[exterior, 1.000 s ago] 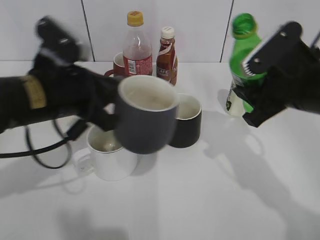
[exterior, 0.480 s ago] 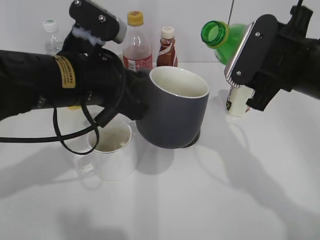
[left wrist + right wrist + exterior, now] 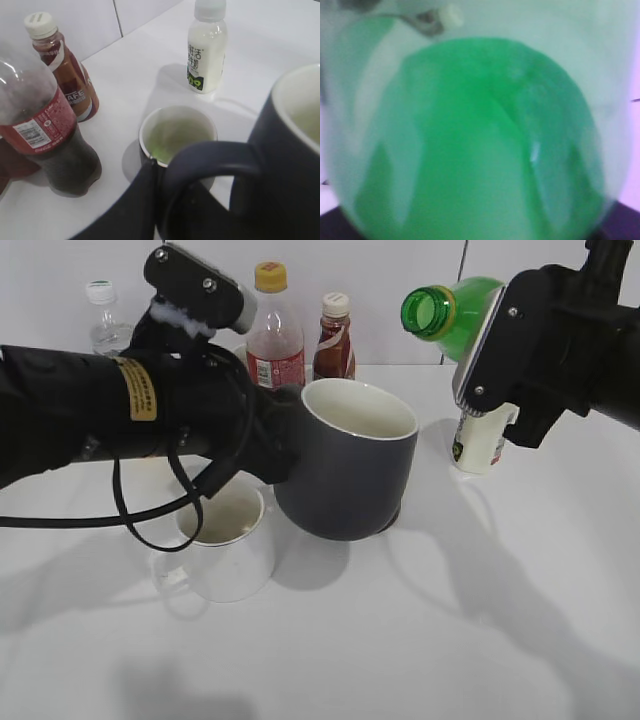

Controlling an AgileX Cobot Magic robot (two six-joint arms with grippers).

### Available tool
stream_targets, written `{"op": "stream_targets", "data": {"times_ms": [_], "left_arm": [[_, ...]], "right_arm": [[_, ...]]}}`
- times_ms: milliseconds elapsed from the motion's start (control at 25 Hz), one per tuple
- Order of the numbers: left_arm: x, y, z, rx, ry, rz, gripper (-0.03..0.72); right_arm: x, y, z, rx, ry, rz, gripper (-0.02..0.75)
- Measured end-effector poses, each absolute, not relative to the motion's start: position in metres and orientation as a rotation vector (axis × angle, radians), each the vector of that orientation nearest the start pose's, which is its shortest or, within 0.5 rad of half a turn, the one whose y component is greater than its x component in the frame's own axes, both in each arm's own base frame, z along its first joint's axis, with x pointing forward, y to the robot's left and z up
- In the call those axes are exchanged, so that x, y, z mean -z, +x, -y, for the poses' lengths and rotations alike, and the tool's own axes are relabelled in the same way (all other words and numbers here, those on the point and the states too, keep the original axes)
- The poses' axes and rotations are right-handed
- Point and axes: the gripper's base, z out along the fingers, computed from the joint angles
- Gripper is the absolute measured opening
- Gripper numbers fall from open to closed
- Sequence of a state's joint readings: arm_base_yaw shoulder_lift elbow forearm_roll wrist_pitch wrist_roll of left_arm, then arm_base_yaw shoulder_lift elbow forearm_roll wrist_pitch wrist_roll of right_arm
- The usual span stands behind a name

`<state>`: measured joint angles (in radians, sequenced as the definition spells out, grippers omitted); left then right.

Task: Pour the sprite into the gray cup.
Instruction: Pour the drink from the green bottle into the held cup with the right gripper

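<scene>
Your right gripper (image 3: 505, 360) clamps the tilted sprite (image 3: 452, 315), your left gripper (image 3: 268, 440) grips the gray cup (image 3: 352, 475) by its handle; the mouth sits beside the rim, so liquid may miss.

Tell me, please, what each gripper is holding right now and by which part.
The left gripper holds the gray cup by its handle side, lifted off the table. The right gripper holds the sprite around its body, tilted mouth-first toward the cup.

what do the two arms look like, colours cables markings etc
Both arms are black. The left arm is wrapped in a black fabric sleeve with a yellow label band, a loose black cable looping below it, and a boxy black camera housing on top. The right arm ends in angular matte black plates with small silver screws.
</scene>
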<state>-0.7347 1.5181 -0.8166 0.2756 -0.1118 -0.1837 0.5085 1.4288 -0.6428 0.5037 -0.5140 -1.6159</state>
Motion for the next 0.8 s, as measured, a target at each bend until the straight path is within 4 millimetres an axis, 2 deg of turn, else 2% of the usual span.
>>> {"op": "stream_targets", "data": {"times_ms": [280, 560, 800], "left_arm": [[-0.237, 0.235, 0.219, 0.428, 0.865, -1.916, 0.062], [-0.250, 0.227, 0.237, 0.474, 0.904, -1.856, 0.062], [-0.251, 0.228, 0.238, 0.475, 0.904, -1.852, 0.062]], "right_arm": [[-0.246, 0.265, -0.121, 0.741, -1.265, -1.321, 0.429], [-0.249, 0.266, -0.120, 0.817, -1.278, -1.266, 0.429], [-0.253, 0.267, -0.119, 0.894, -1.289, -1.212, 0.428]]}}
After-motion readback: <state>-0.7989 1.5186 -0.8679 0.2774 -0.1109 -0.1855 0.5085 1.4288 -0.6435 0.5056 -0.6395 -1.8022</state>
